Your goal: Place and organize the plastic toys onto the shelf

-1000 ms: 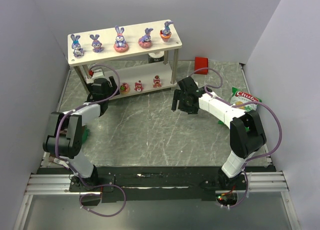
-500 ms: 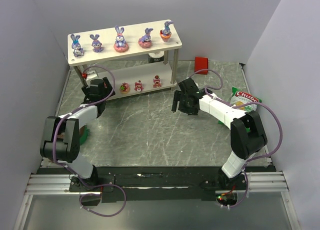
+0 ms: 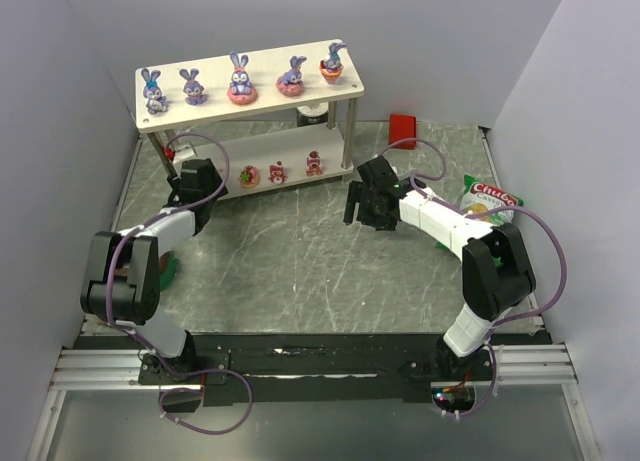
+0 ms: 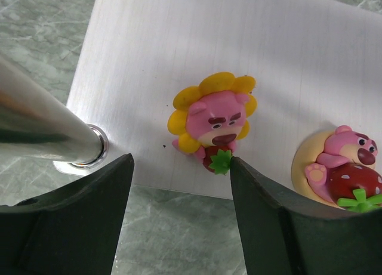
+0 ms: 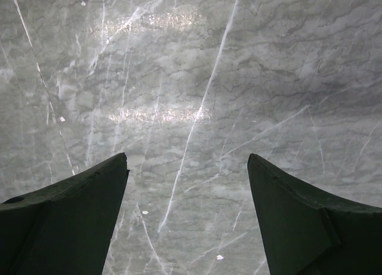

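1. Left gripper (image 4: 180,164): jaws apart with nothing between them. It hangs at the near left corner of the shelf's (image 3: 267,81) lower board.
2. Sunflower sweet (image 4: 212,117): upright on that lower board, just past the fingertips and free of both. Its green strawberry tip sits very near the inner edge of the right finger (image 4: 268,215); I cannot tell whether they touch.
3. The silver post (image 4: 42,132) rises just left of the sunflower sweet. The moon sweet (image 4: 343,167) stands near on its right, apart from it.
4. Top view: 5 bunnies (image 3: 240,79) stand in a row on the upper board. 3 sweets (image 3: 277,170) show on the lower board, and the left arm hides the corner where the 4th stands.
5. Right gripper (image 5: 187,158): jaws wide and holding nothing, over bare marble table (image 5: 191,78), well apart from the shelf.
6. Step, as I read it: the last toy is placed, with all 9 on the shelf, and the left gripper is now closing.
7. The next move calls for drawing the left arm straight back toward the base and then lifting. Any sideways drift risks the post on one side and the sunflower's strawberry tip on the other.
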Controlling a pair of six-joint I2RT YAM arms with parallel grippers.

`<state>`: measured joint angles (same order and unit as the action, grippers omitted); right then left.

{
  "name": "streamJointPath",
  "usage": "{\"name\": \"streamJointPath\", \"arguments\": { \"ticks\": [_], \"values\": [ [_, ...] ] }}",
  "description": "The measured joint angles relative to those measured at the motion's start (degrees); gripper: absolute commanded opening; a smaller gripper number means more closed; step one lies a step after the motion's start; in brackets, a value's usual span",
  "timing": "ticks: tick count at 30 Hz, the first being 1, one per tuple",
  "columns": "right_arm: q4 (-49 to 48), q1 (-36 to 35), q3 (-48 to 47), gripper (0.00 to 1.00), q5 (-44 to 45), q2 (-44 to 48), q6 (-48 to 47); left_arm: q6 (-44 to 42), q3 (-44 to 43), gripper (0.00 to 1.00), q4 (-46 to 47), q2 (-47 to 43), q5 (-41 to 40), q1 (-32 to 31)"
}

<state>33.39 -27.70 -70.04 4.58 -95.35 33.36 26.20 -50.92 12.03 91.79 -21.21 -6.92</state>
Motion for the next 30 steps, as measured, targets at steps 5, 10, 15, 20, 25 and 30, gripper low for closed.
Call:
{"name": "streamJointPath", "arguments": {
  "ticks": [5, 10, 15, 20, 25, 30],
  "values": [
    [0.02, 0.0, 0.0, 0.88, 0.0, 0.0, -0.02, -0.02, -1.09, 0.7, -0.57, 1.66, 0.57, 0.0],
    [0.02, 0.0, 0.0, 0.88, 0.02, 0.0, -0.22, -0.2, -1.55, 0.69, -0.72, 2.34, 0.85, 0.0],
    [0.02, 0.0, 0.0, 0.88, 0.02, 0.0, -0.24, -0.22, -1.64, 0.64, -0.72, 2.45, 0.79, 0.0],
    [0.02, 0.02, -0.02, 0.88, 0.02, 0.0, -0.28, 0.0, -1.64, 0.6, -0.74, 2.45, 0.42, 0.0],
    [0.0, 0.02, -0.04, 0.88, -0.02, 0.0, -0.44, 0.07, -1.62, 0.57, -0.72, 2.45, 0.28, 0.11],
    [0.0, 0.0, -0.04, 0.88, -0.17, -0.02, -0.44, 0.09, -1.53, 0.56, -0.72, 2.43, 0.22, 0.24]
  ]
}}
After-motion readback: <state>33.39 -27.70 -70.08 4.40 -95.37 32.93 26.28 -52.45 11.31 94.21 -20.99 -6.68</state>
